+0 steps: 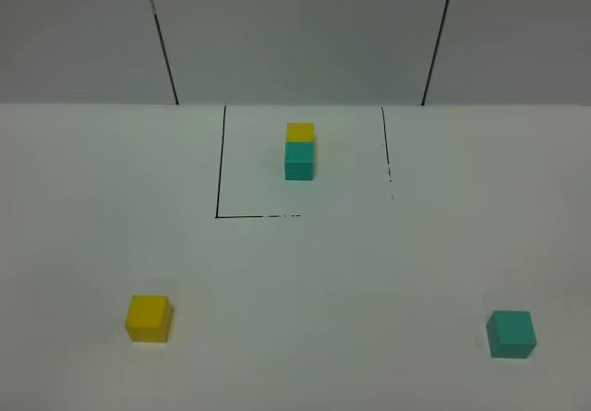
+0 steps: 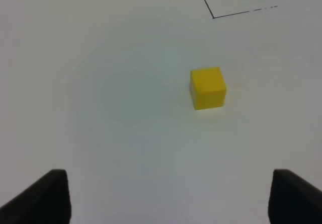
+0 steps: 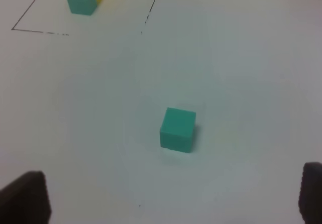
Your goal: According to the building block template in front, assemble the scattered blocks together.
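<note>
The table (image 1: 295, 282) had a smooth, matt white top with only a faint sheen. The thin outline (image 1: 220, 162) on it was flat black and worn through in places; whether it was tape or ink could not be told. The yellow block (image 1: 149, 319), the teal block (image 1: 512, 333) and the template pair (image 1: 299, 152) showed plain, smooth, matt faces. The wall panels (image 1: 295, 32) were dull grey. The left gripper (image 2: 168, 201) and right gripper (image 3: 168, 194) had dark, matt fingers (image 2: 43, 199).

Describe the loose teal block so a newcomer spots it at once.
On the white table, a black-outlined rectangle at the far middle holds a yellow-and-teal pair. The loose teal cube sits alone at the near right, outside it. It touches nothing, and the other loose cube, near left, is yellow.
</note>
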Controlling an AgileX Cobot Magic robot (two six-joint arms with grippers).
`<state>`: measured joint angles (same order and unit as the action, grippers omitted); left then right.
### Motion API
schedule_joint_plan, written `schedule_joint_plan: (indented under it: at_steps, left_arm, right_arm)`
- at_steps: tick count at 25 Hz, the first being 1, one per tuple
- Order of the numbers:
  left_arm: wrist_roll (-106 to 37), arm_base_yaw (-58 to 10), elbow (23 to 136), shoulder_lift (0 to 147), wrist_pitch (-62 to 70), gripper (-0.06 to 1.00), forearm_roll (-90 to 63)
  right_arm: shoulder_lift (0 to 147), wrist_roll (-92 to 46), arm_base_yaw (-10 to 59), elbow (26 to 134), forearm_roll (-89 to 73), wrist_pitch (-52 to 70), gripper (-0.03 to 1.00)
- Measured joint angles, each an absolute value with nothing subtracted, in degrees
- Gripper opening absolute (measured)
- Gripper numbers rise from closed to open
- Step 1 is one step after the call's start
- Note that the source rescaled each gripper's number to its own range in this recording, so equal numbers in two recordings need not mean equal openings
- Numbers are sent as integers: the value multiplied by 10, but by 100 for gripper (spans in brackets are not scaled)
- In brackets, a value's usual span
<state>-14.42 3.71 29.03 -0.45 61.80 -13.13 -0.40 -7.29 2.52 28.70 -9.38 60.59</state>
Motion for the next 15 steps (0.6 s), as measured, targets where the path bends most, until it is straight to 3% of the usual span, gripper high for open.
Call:
schedule_joint_plan:
  at_steps: [15]
  left_arm:
    - [-126, 37, 290, 0, 614, 82, -131]
  right_arm:
    - [-4, -73, 25, 287, -94, 606, 100]
